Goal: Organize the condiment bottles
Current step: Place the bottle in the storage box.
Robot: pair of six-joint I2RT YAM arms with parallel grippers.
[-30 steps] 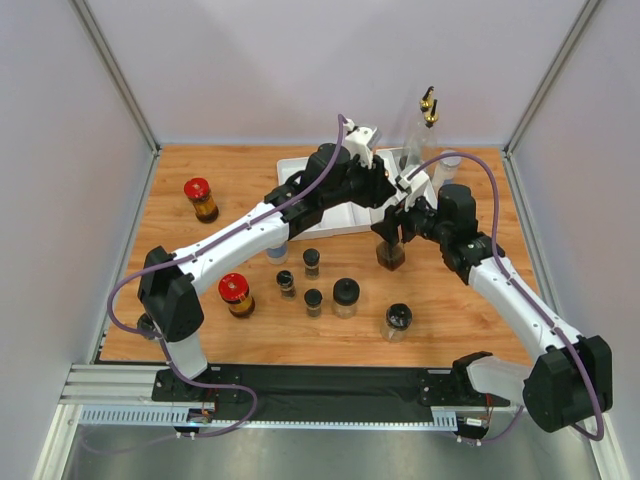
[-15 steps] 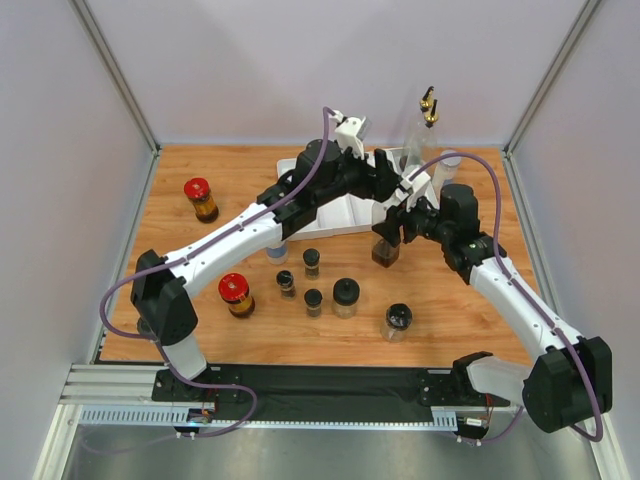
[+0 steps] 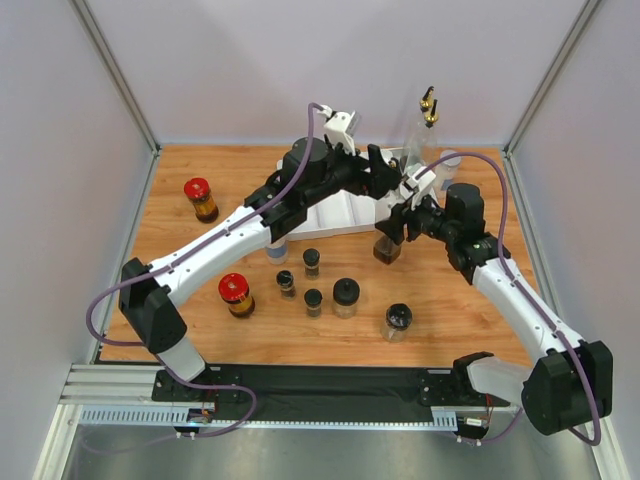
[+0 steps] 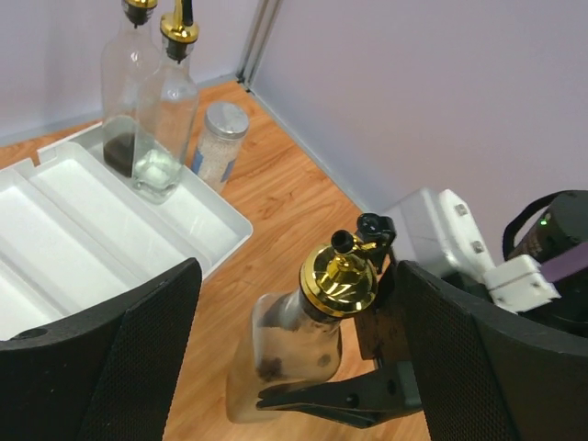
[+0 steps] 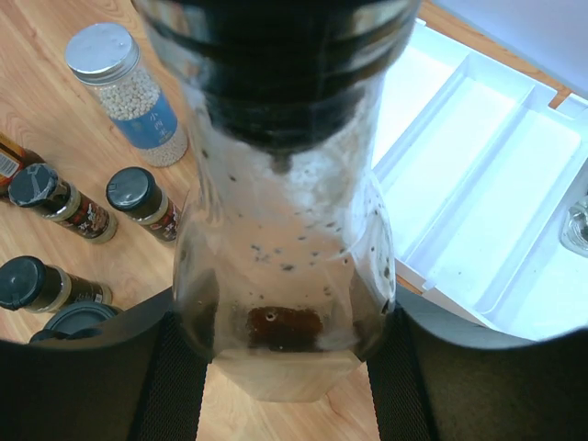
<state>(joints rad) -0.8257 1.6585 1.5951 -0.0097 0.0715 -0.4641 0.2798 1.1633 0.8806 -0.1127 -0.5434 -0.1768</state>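
Grip check: my right gripper (image 5: 285,363) is pinching the tall clear gold-spouted bottle with dark dregs (image 5: 285,266) low on its body. It's upright, just in front of the white divided tray (image 5: 478,175); can't tell if its base touches the wooden table (image 4: 294,202). My left gripper (image 4: 299,276) is spread wide, fingers either side of the gold spout, not touching. Two more clear gold-spouted bottles (image 4: 165,119) stand in the tray's far corner, with a grey-lidded jar (image 4: 219,142) just outside. Small black-lidded jars (image 5: 138,197) cluster nearby.

Lab test cell: plain walls (image 3: 300,70), aluminium rail (image 3: 105,386).
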